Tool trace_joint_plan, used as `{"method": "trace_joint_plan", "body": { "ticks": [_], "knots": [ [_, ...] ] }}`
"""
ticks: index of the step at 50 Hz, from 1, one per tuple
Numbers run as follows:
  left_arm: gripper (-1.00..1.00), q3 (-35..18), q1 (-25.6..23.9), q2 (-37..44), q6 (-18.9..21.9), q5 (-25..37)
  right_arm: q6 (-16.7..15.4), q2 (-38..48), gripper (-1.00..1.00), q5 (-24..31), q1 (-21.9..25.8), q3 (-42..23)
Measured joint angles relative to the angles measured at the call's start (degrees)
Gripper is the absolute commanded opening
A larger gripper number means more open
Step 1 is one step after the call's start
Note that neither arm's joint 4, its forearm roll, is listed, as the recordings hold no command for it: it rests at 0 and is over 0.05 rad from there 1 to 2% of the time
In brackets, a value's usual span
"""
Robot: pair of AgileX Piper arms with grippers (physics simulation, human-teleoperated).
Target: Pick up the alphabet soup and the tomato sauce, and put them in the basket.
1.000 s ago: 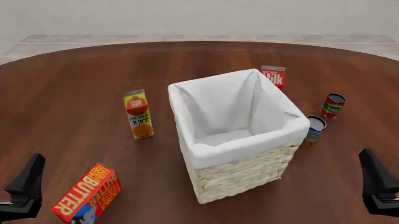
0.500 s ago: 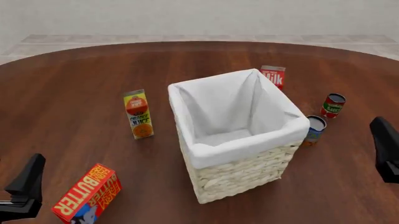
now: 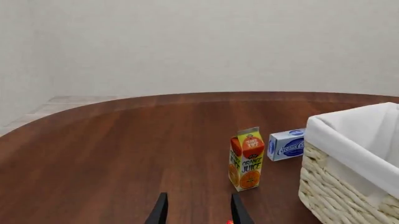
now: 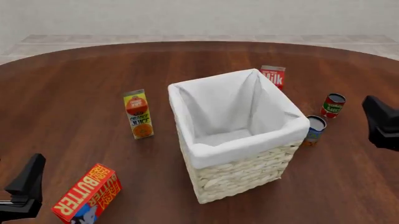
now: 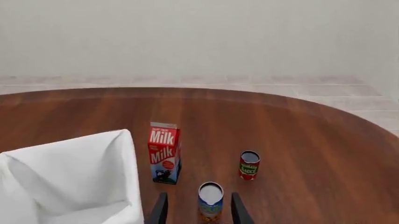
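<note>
"Milk" twice on the red carton (image 5: 164, 153), "Orange Juice" on the yellow carton (image 4: 138, 114), "Butter" on the red box (image 4: 87, 193), can labels too small to read

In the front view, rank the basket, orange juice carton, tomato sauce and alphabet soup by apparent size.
1. basket
2. orange juice carton
3. tomato sauce and alphabet soup: alike; the basket hides part of the soup, so no ranking.
</note>
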Motion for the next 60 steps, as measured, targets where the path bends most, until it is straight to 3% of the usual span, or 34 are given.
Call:
{"method": "trace_joint_plan", "body": {
  "ticks": [29, 60],
  "knots": [
    [1.00, 0.0, -0.1, 0.0, 0.0, 0.1, -1.4, 14.0, 1.00, -1.6, -3.7, -3.3],
    [1.00, 0.0, -0.1, 0.0, 0.0, 0.1, -0.6, 26.8, 1.00, -7.0, -3.1, -3.3]
  ]
}}
